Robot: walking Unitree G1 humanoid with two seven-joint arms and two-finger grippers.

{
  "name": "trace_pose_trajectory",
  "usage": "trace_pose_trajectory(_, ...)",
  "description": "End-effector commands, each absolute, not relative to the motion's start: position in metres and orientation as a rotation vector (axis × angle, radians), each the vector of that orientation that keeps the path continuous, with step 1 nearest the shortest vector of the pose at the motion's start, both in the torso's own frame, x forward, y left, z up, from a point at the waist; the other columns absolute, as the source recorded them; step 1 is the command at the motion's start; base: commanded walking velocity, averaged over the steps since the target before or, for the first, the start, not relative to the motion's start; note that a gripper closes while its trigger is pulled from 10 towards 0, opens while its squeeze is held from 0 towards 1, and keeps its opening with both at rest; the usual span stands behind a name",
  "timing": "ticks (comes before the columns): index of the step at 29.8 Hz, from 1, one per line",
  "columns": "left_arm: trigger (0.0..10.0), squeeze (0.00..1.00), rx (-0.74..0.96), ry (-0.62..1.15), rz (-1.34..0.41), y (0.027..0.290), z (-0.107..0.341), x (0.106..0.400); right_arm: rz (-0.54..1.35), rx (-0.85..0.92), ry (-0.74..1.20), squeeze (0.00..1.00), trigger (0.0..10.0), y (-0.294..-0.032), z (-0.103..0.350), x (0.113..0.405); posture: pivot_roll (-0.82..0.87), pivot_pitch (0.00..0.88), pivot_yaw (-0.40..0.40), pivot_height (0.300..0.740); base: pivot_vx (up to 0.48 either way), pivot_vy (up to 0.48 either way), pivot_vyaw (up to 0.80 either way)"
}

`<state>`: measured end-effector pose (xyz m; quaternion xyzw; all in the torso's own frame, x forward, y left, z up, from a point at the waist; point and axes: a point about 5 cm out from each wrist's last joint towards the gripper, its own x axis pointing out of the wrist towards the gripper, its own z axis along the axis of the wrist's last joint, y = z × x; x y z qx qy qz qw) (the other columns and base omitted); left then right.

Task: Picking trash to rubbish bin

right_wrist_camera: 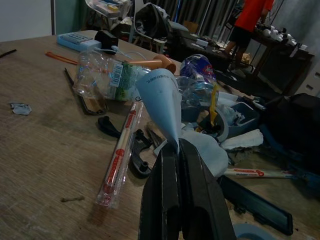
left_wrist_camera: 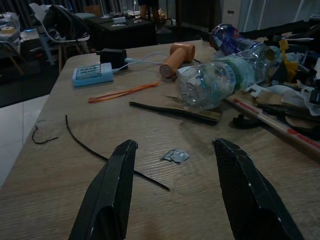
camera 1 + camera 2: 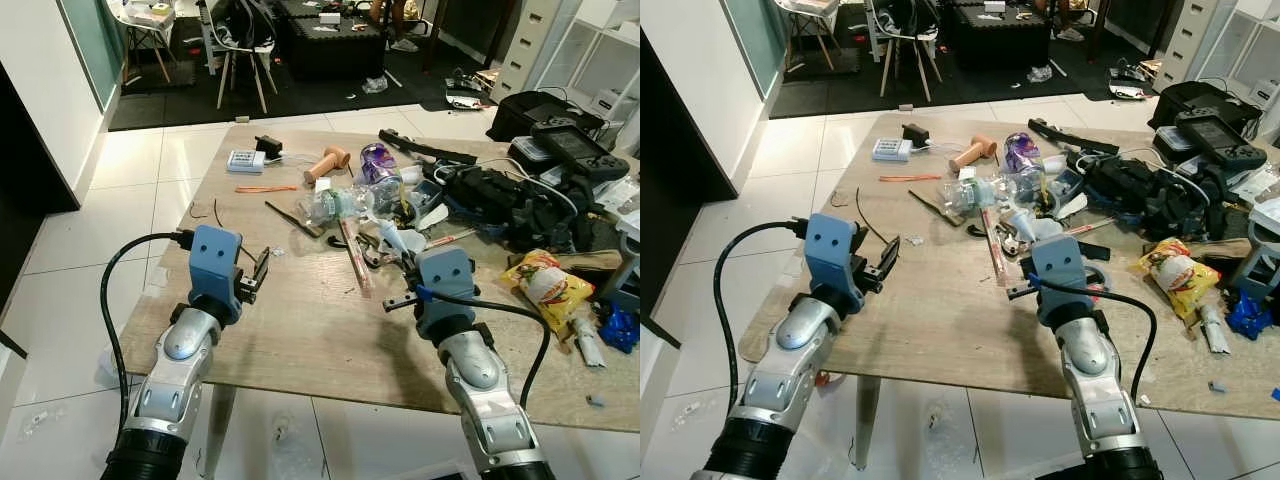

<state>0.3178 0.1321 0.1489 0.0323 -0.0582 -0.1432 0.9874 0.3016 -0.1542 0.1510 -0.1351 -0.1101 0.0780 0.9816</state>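
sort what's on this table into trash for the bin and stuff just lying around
Trash, likely:
clear crushed plastic bottle
yellow snack packet
small crumpled silver wrapper
pale blue paper cone, pinched by the right gripper

Lying about:
blue-white power strip
black game controller
tan wooden handle

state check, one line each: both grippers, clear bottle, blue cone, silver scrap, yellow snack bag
left gripper: open, over bare table, holding nothing
right gripper: shut on blue paper cone
clear plastic bottle: lying on its side
silver wrapper scrap: flat on table, ungrasped
yellow snack bag: lying crumpled
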Motion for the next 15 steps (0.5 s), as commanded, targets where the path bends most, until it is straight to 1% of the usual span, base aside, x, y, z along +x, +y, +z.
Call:
trace_pose_trajectory(1, 10.0, 0.00, 0.063, -0.100, -0.300, 0.1287, 0.1456, 0.3158, 0.153, -0.265, -0.220, 0.00, 10.0, -0.1546, 0.1510, 0.2999, -0.11, 0.094, 0.002, 0.740, 0.000, 0.000, -0.80)
trace_pose_trajectory(15, 10.0, 0.00, 0.061, -0.112, -0.300, 0.1295, 0.1468, 0.3155, 0.165, -0.278, -0.225, 0.00, 10.0, -0.1533, 0.1517, 0.3011, -0.11, 0.075, -0.007, 0.740, 0.000, 0.000, -0.80)
